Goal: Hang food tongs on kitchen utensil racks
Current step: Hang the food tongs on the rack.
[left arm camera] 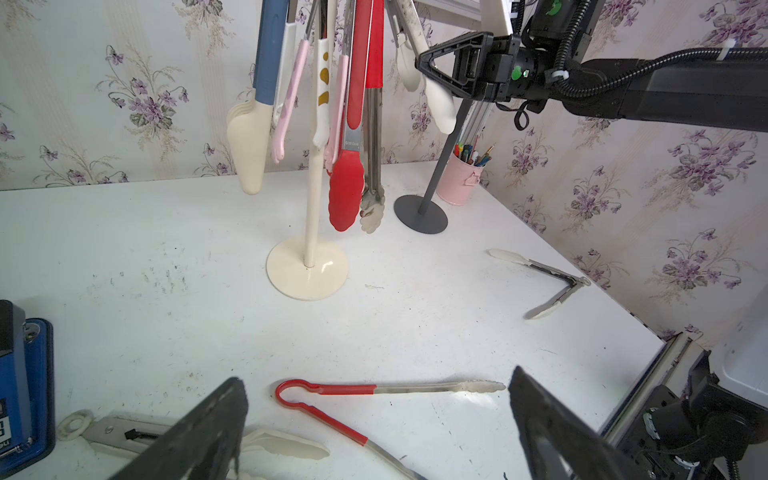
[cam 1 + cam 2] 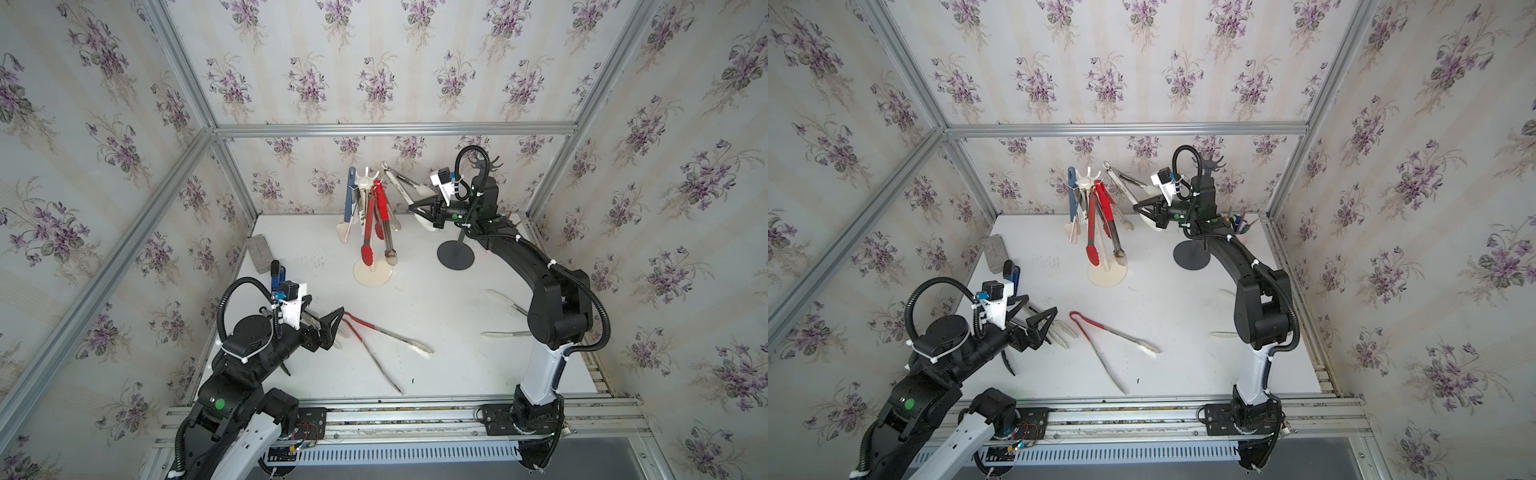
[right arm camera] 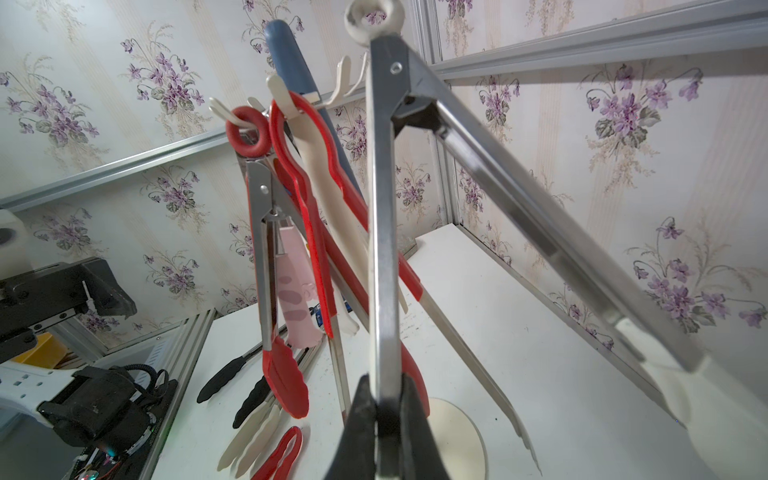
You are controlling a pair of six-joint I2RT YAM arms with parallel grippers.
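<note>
- Left gripper [image 2: 334,330]: jaws spread wide, holding nothing, high over the worktop's front-left corner. White-tipped tongs [image 1: 286,444] lie under it, probably my next pick.
- Red-handled tongs [image 2: 386,332]: splayed flat near the front edge, not yet hung.
- Cream rack [image 2: 372,272]: mid-back, several tongs hang from it.
- Right gripper [image 2: 415,208]: clamped on one arm of the steel tongs [image 3: 382,208], ring [image 3: 397,18] uppermost beside the rack's free hooks, to slip it on.
- Grey rack [image 2: 456,255]: back-right corner.

A loaded rack [image 2: 376,279] is standing midway along the tabletop's [image 2: 436,374] back edge, hung tongs [image 2: 368,232] dangling around it. A bare rack [image 2: 456,257] is standing nearer the back right corner. Open tongs [image 1: 332,389] are lying toward the front edge, and a second pair [image 1: 548,269] by the right edge.
</note>
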